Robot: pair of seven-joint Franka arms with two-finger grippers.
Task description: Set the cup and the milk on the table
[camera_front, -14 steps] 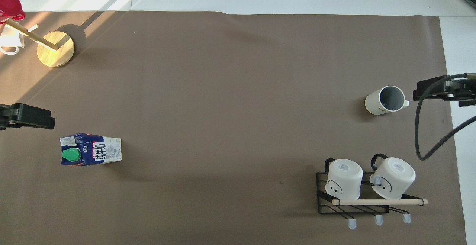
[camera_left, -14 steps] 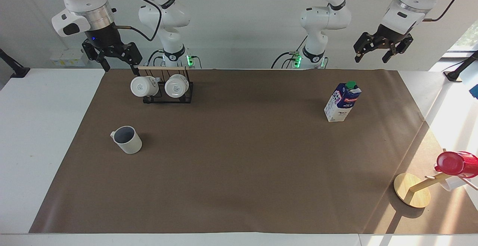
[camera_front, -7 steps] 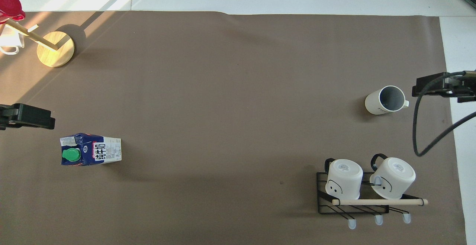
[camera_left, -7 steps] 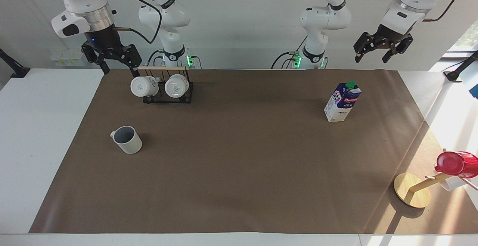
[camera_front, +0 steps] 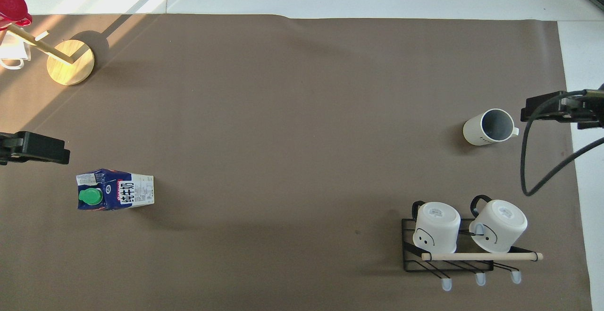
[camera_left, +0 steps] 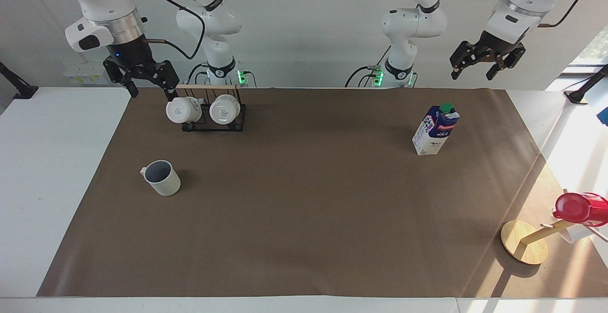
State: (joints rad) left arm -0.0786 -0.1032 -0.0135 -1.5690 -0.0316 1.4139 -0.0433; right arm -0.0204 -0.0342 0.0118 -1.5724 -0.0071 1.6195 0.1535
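The cup (camera_left: 162, 178), a grey-white mug with a dark inside, stands upright on the brown sheet of the table (camera_left: 304, 218) toward the right arm's end; it also shows in the overhead view (camera_front: 490, 127). The milk (camera_left: 436, 129) stands upright on the sheet toward the left arm's end, its green cap up (camera_front: 114, 196). My right gripper (camera_left: 151, 92) (camera_front: 557, 110) is open and empty, raised over the sheet's edge near the cup. My left gripper (camera_left: 471, 74) (camera_front: 37, 147) is open and empty, raised over the table's edge beside the milk.
A black wire rack (camera_left: 213, 118) with two white mugs stands nearer to the robots than the cup (camera_front: 467, 245). A wooden peg stand (camera_left: 525, 242) with a red cup (camera_left: 580, 207) stands at the left arm's end of the table.
My right gripper has drifted slightly, staying raised near the cup. The left arm, the cup and the milk have not moved.
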